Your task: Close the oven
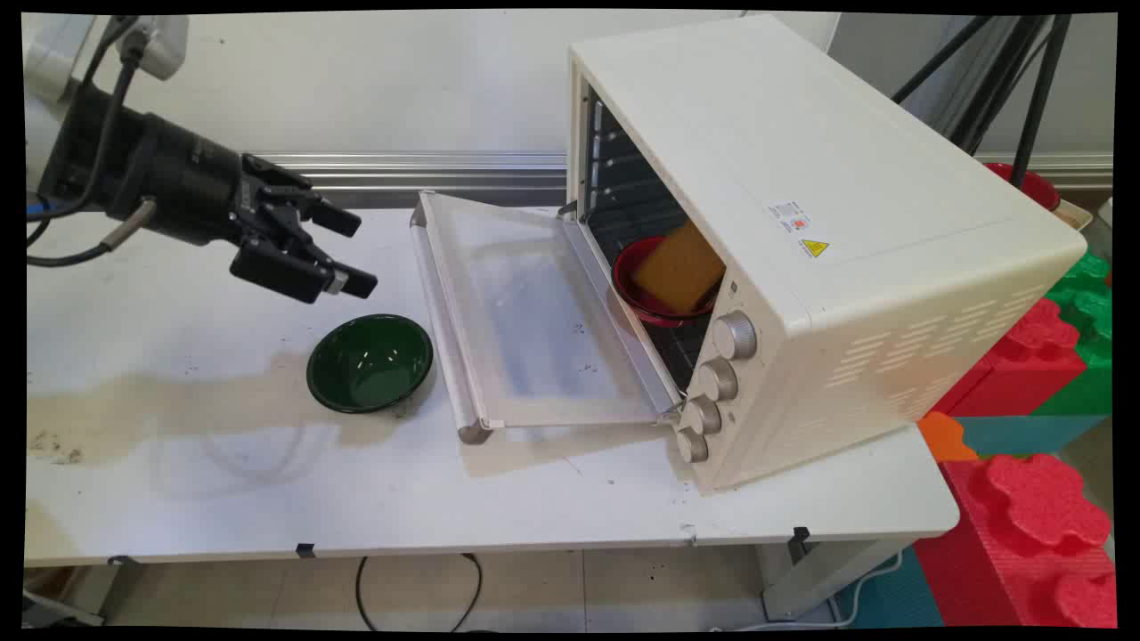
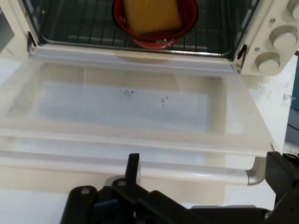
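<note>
The black two-finger gripper (image 1: pixel 343 251), fingers spread and holding nothing, hovers above the table left of the cream toaster oven's lowered glass door (image 1: pixel 534 320), near a dark green bowl (image 1: pixel 370 362), while inside, half hidden by the oven wall, a yellow sponge (image 1: pixel 681 265) rests in a red bowl (image 1: pixel 634 298).

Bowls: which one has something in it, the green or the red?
The red bowl inside the open oven holds a yellow sponge. The green bowl on the table, below the hand, is empty.
</note>
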Controlling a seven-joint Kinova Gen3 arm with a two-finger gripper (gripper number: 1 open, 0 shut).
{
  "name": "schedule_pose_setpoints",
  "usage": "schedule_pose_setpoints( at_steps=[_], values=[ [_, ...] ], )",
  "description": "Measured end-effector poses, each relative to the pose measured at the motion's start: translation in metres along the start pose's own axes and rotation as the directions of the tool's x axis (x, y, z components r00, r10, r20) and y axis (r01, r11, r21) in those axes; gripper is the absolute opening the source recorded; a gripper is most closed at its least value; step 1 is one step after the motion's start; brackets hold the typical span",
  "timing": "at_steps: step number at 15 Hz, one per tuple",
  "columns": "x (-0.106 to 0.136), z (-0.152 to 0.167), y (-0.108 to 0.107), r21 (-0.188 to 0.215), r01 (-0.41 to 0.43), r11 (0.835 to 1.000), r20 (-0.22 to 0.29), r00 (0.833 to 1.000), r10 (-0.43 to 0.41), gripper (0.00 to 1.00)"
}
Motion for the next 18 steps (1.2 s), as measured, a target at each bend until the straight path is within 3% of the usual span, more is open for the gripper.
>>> schedule_pose_setpoints(
  at_steps=[5,18],
  values=[
    [-0.009,0.006,0.002,-0.009,-0.013,1.0,0.024,1.0,0.013,1.0],
    [-0.027,0.073,-0.009,0.008,-0.023,1.0,0.098,0.995,0.023,1.0]
  ],
)
